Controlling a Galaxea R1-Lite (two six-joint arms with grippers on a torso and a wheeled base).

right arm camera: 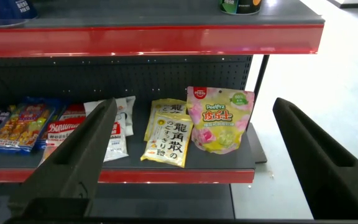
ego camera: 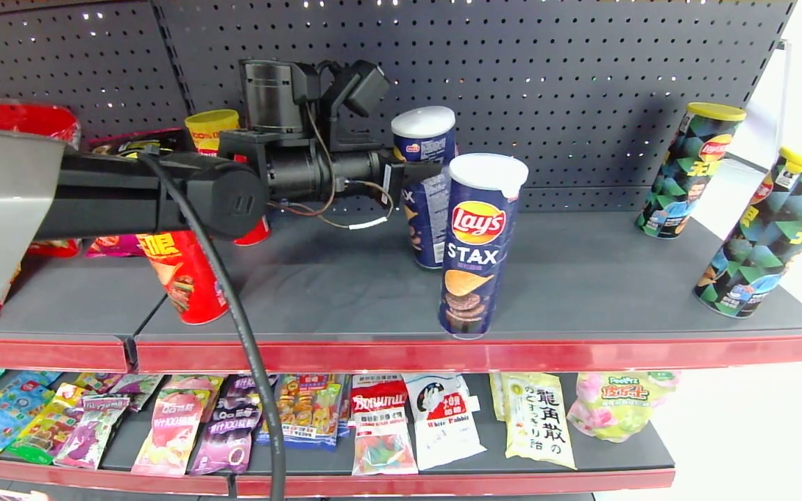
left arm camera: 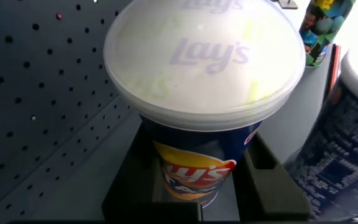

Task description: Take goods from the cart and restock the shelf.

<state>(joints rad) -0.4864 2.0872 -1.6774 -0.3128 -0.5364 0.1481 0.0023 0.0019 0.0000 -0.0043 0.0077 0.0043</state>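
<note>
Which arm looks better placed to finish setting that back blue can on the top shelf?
Left. The left gripper is closed around the back blue can at the top shelf, beside the front can. The right gripper hangs open and empty down by the lower shelf.

The front dark blue cardboard chip tube with white lid (ego camera: 477,243) carries a round red-and-yellow brand logo over white capital letters. The rear blue tube (left arm camera: 204,68) bears the same logo, pale, on its lid. A pale yellow bag (ego camera: 537,417) below bears black characters.
</note>
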